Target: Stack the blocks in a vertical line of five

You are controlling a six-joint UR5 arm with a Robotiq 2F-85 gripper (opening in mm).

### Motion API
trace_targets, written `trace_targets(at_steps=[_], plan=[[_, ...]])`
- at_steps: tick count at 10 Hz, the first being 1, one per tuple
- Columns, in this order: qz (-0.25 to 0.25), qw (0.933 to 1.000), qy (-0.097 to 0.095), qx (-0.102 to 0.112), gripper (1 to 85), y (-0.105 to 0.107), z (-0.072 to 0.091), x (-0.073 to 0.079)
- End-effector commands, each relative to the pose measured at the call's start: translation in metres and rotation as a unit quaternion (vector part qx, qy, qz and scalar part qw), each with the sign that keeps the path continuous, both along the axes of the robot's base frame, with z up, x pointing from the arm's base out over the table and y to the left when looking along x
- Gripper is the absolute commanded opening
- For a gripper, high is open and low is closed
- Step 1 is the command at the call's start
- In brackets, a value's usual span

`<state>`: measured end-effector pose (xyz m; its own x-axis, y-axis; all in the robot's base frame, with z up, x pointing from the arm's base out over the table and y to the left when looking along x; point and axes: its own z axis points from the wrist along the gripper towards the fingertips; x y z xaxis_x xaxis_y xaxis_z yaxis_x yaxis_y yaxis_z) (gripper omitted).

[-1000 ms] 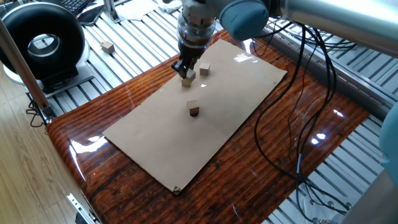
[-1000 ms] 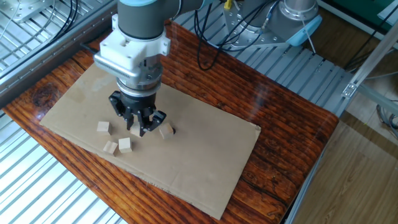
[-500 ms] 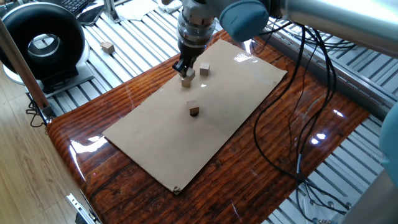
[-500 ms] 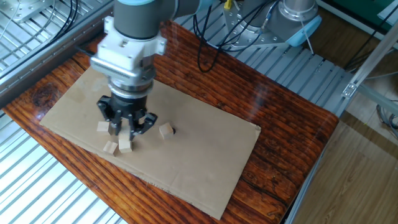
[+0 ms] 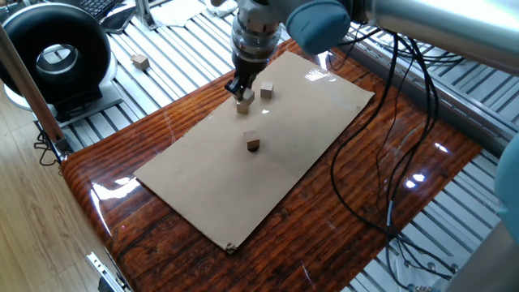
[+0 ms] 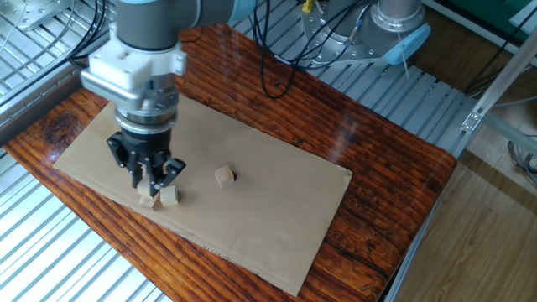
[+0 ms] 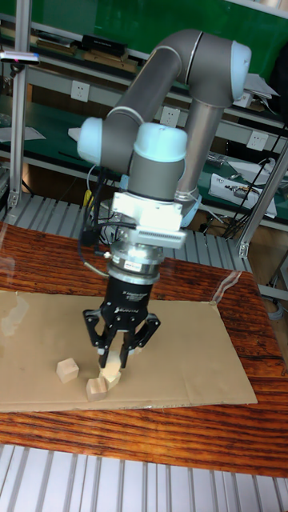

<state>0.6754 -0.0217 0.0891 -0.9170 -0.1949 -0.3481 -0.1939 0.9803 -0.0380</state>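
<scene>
A glossy wooden table [image 5: 422,174] is carrying a flat cardboard sheet [image 6: 277,214], and no container is holding the pale wooden blocks, which are lying loose on that sheet. The gripper [image 7: 114,358] is hanging over a cluster of blocks [image 7: 96,387] near the sheet's edge, its fingers [image 6: 172,169] pointing down and looking closed around one block [image 7: 110,378], though I cannot tell for sure. Another block [image 6: 223,175] is sitting alone, well apart, beside a small dark spot [image 6: 234,176].
</scene>
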Motion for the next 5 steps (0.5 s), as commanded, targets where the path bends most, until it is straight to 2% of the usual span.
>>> trace_targets(at_steps=[1,3,5], plan=[[-0.021,0.9996,-0.006,0.02,1.0,-0.003,-0.004,0.012],[-0.025,0.9994,-0.003,0.025,1.0,0.0,-0.009,0.013],[-0.025,0.9994,0.014,0.021,1.0,-0.003,-0.019,0.007]])
